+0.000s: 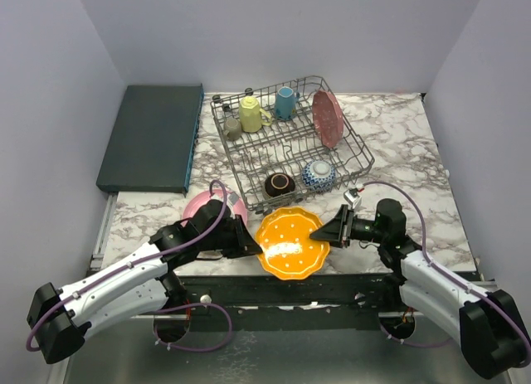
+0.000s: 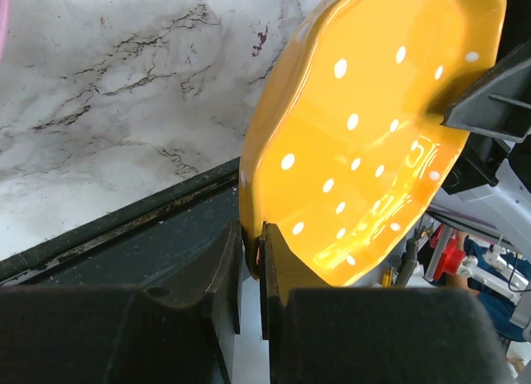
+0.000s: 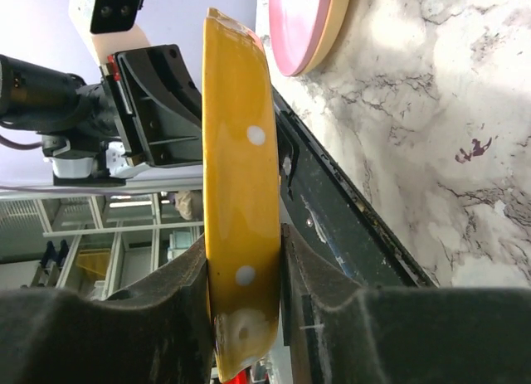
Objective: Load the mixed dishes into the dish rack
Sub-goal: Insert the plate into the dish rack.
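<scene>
fingers, top view: left gripper (image 1: 252, 245) and right gripper (image 1: 320, 233) each nip an opposite rim of the orange dotted plate (image 1: 290, 245), which is held in the air over the near edge of the table (image 1: 415, 160), just short of the dish rack (image 1: 362, 154).
left wrist view: fingers (image 2: 290, 268) narrow, clamped on the rim; plate face tilts up beyond them.
right wrist view: plate edge-on between fingers (image 3: 319, 272); both pads seem to touch its faces.
handling: glazed ceramic, so stiff, slick, chippable and fairly weighty; grip the rim deep in the pads.
</scene>
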`<state>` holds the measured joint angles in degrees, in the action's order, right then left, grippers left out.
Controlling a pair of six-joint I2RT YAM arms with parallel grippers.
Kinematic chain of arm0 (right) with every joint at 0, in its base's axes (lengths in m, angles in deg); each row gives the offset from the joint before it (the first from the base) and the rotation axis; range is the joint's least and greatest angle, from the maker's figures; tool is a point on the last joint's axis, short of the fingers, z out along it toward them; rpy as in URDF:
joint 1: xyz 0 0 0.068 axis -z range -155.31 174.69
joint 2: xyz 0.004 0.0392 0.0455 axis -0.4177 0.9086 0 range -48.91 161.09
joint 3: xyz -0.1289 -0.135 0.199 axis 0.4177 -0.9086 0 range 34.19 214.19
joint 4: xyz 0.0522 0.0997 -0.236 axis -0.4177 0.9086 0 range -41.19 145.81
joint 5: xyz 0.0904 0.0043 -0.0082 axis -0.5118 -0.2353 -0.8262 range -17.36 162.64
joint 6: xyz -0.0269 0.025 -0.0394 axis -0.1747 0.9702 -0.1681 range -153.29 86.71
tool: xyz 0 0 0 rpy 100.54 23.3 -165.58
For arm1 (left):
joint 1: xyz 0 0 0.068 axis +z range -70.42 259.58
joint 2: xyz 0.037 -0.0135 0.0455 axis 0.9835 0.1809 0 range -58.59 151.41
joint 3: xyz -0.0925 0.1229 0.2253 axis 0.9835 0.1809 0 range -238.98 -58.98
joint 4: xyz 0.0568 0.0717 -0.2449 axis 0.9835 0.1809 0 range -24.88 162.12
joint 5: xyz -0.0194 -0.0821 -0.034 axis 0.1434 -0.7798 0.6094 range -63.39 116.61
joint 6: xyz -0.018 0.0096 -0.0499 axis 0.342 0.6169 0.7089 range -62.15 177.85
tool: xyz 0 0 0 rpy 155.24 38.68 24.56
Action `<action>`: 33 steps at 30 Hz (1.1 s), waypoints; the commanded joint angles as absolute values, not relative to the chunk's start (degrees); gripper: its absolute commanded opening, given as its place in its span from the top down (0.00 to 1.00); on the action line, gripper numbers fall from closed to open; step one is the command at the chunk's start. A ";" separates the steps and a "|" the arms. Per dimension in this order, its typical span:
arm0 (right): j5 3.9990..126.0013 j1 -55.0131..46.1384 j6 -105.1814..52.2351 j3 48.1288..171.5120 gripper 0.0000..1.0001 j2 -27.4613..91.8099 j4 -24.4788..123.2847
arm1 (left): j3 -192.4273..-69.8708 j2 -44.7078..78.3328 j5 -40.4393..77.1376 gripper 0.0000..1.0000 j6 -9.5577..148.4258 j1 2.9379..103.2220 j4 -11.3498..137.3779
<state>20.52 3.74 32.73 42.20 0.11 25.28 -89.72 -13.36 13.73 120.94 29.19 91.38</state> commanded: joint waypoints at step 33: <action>23.71 3.33 23.26 52.63 0.64 -4.98 42.04 | -96.42 -8.34 11.91 1.00 117.23 28.73 85.68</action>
